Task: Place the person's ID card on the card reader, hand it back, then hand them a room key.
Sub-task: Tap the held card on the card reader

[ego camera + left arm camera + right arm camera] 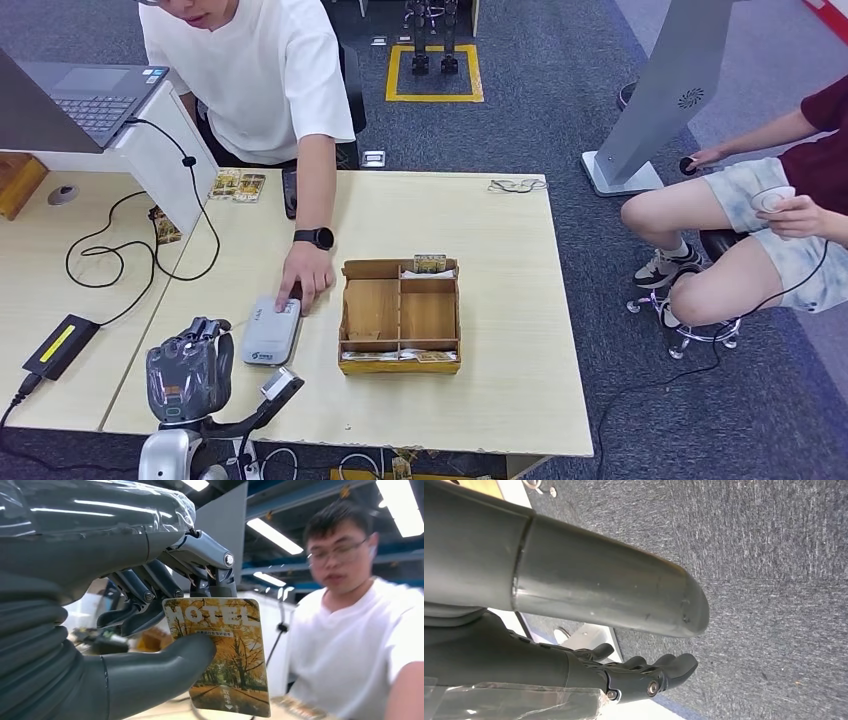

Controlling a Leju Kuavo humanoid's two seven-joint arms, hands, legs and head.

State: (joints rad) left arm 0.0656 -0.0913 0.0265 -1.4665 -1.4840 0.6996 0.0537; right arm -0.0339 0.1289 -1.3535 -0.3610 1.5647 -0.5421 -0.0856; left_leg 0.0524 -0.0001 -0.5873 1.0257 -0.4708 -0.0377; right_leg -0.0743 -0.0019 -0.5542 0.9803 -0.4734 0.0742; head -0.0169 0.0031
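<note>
Two people, one card in the left hand

Head view: a pale wooden table [500,330] stands on blue-grey carpet, with a second pale desk to its left carrying an open grey laptop [85,95] and a black cable. One person in a white T-shirt [255,75] leans over the far edge, their hand [305,275] resting on the flat grey card reader [271,330]. A second person sits on a stool at the right. One brown wooden organiser box [400,317] with four compartments sits just right of the reader, with cards along its near and far edges. A few more printed cards [238,184] lie near the far edge. The robot's left hand [190,375] is raised at the near-left corner of the table.

Left wrist view: the left hand pinches one rectangular hotel key card printed with autumn trees [225,655] between its thick grey thumb and dark fingers [200,570]. The card's long axis runs along the picture's height, its "HOTEL" lettering at the finger end, its printed face toward the camera.

Right wrist view: the right hand [639,672] hangs over the carpet, fingers loosely extended and holding nothing.
</note>
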